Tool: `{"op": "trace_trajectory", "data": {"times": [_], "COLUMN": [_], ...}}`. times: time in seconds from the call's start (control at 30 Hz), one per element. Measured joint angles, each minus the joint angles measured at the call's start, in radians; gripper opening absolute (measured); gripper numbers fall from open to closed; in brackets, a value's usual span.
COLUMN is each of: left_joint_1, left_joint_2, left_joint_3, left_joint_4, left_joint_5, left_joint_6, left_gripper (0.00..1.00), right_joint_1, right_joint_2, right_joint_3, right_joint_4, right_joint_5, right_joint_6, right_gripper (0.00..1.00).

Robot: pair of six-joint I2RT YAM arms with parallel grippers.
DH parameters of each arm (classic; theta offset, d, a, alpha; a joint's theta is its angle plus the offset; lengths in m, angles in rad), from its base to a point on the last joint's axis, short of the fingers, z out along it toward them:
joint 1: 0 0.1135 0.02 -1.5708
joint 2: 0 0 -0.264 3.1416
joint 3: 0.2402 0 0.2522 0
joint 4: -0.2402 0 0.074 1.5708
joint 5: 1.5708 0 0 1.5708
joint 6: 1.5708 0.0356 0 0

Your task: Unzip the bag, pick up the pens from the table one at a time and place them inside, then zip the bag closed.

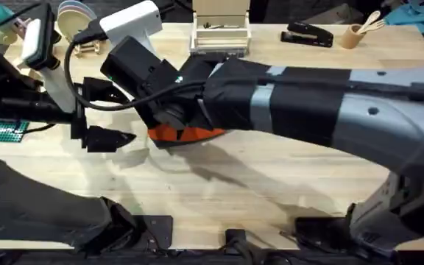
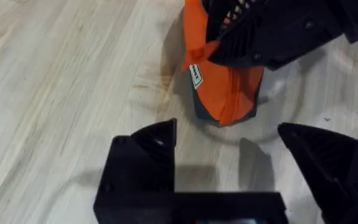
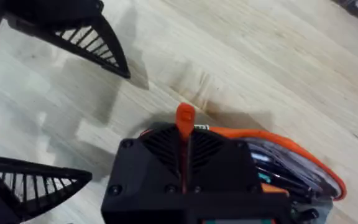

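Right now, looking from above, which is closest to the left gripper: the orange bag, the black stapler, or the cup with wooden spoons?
From the left gripper, in the overhead view:
1. The bag, right beside it.
2. The stapler, far back right.
3. The cup, just beyond the stapler.

A light wooden tabletop (image 1: pixel 271 177) of long planks fills the scene, its grain and seams plain under even light; along the far edge stand a black stapler (image 1: pixel 308 34), a small wooden cup of utensils (image 1: pixel 355 34), a pale box-like rack (image 1: pixel 220 31), stacked bowls (image 1: pixel 76 18); a green toy-brick baseplate (image 1: pixel 2 131) lies at the left edge; beyond the table the room is dark.
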Motion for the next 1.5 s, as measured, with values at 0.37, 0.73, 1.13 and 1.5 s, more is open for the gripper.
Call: {"op": "trace_trajectory", "data": {"times": [0.37,0.73,1.13,1.5], "left_joint_1": [-0.017,-0.071,-0.137,-0.19], "left_joint_2": [0.0,0.0,0.0,0.0], "left_joint_3": [-0.062,-0.121,-0.121,-0.122], "left_joint_4": [0.03,0.086,0.161,0.225], "left_joint_5": [0.027,0.074,0.079,0.086], "left_joint_6": [-0.016,-0.02,-0.077,-0.188], "left_gripper": [0.993,0.995,0.988,0.075], "right_joint_1": [0.001,0.001,0.001,0.002], "right_joint_2": [0.0,0.0,0.0,0.0], "right_joint_3": [0.0,0.0,0.0,0.0], "right_joint_4": [0.007,0.007,0.007,0.007], "right_joint_5": [0.045,0.054,0.056,0.056], "right_joint_6": [0.0,0.0,0.0,0.0], "right_gripper": [0.031,0.031,0.031,0.03]}}
